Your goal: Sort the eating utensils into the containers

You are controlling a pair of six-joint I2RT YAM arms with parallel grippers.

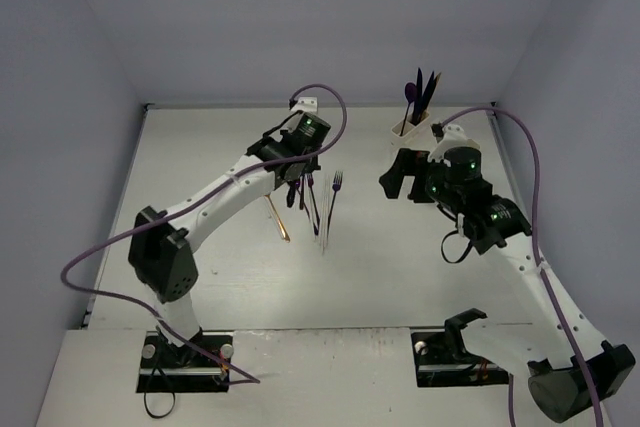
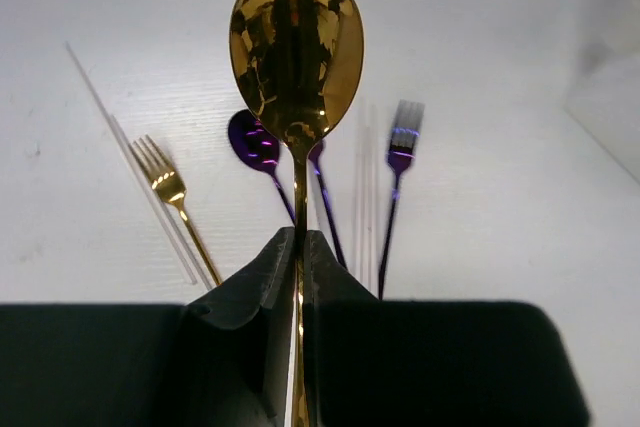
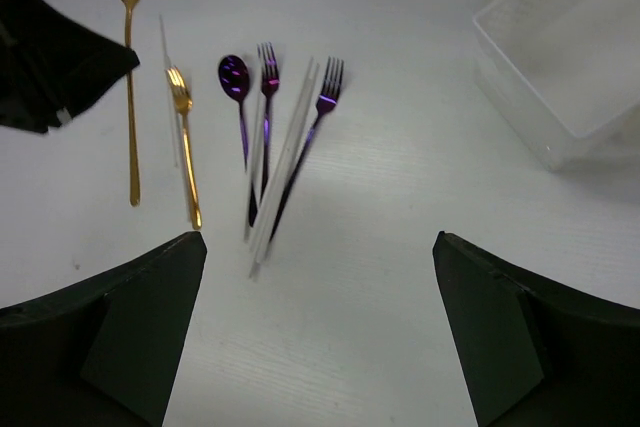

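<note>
Fingers (image 2: 250, 287) of your left gripper (image 2: 300, 247) clamp the gold spoon (image 2: 297, 42) by its handle, its long axis running straight out ahead of them, well left of the organizer (image 1: 408, 130). Your right gripper (image 3: 315, 242), jaws wide apart and empty, hangs nearer the organizer; delivery likely needs a rightward carry.
</note>
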